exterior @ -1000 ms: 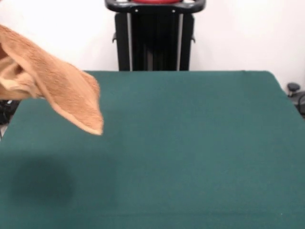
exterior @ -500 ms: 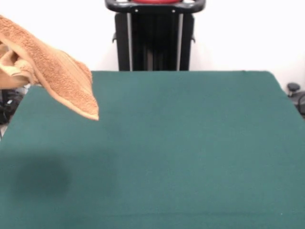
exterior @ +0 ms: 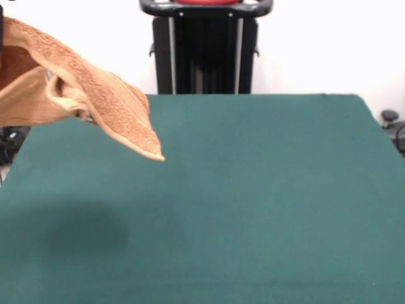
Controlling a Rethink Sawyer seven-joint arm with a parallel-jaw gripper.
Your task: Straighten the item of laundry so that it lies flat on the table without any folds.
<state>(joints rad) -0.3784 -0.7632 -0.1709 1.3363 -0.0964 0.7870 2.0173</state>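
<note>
Cut off at the picture's left edge, the folded orange-tan terry-cloth towel (exterior: 95, 107) hung above the dark green felt-topped table (exterior: 253, 190), whatever gripped it out of sight.

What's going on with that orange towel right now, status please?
Gripper: not in view. Towel: bunched, airborne at the picture's left edge, one corner hanging over the green table, not laid flat. Nothing in the way.
</note>
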